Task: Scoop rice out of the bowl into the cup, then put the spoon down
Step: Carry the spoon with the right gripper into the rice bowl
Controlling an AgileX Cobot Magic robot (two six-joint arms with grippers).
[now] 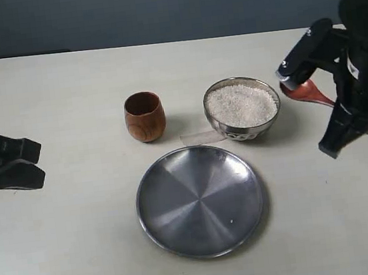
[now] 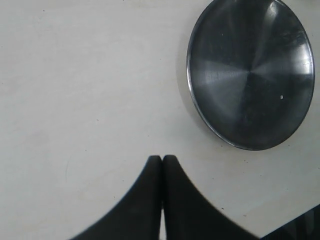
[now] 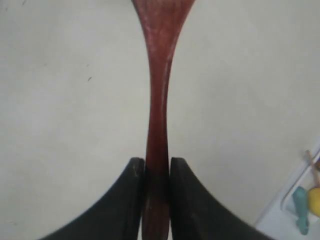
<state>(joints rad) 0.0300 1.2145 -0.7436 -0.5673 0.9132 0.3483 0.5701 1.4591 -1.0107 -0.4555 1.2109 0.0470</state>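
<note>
The brown wooden cup [image 1: 144, 116] stands upright at mid-table. Right of it sits the steel bowl [image 1: 217, 121], heaped with white rice [image 1: 241, 105]. My right gripper [image 3: 157, 163] is shut on the handle of the reddish-brown spoon [image 3: 159, 75]. The spoon's oval head [image 1: 304, 91] hangs just right of the bowl, outside its rim, and I see no rice on it. My left gripper [image 2: 162, 158] rests shut and empty over bare table at the far left, well away from the cup.
A large flat steel plate [image 1: 200, 200] lies in front of the cup and bowl. A small clear strip [image 1: 201, 137] lies on the table at the bowl's front left. A white container edge with coloured items [image 3: 306, 205] shows beside the right gripper.
</note>
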